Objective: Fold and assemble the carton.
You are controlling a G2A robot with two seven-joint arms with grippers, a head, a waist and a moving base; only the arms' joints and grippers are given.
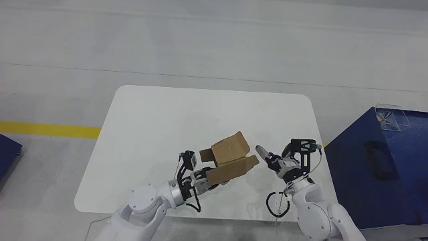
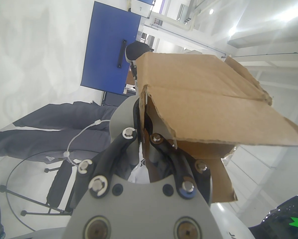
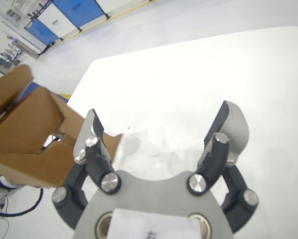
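Gripping a brown corrugated cardboard carton [image 1: 231, 157] by one side panel with the left gripper [image 1: 202, 176], fingers closed tight on the cardboard. Holding it raised and tilted above the near part of the white round-cornered table [image 1: 200, 114], only partly folded, with loose flaps sticking out at its ends. Seen from the left wrist, spreading one wide flap out over the clamped edge. Placing the right gripper [image 3: 159, 115] just beside the carton's free end, fingers spread wide with nothing between them. Overlapping a flap corner with one ribbed fingertip [image 3: 96, 123]; touching or apart, impossible to tell.
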